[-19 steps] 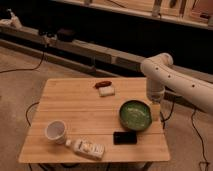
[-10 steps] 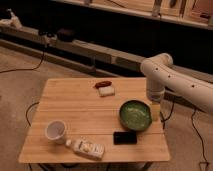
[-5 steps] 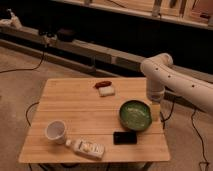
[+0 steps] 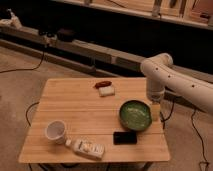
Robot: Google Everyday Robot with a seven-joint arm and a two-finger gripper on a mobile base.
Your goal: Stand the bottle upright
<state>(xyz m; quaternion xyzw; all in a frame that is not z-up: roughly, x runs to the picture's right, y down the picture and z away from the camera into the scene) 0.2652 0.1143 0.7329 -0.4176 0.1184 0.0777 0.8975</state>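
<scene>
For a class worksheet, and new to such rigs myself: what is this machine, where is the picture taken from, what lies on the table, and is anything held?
One camera looks down on a wooden table; where it is mounted is not known. The white jointed arm on the right belongs to a robot. Its end effector, a two-finger clamp, hangs at the table's right edge beside the green bowl, open and holding nothing. Also on the table: a white mug, a small white bottle lying on its side near the front edge, a flat black object, a white block and a small red item.
</scene>
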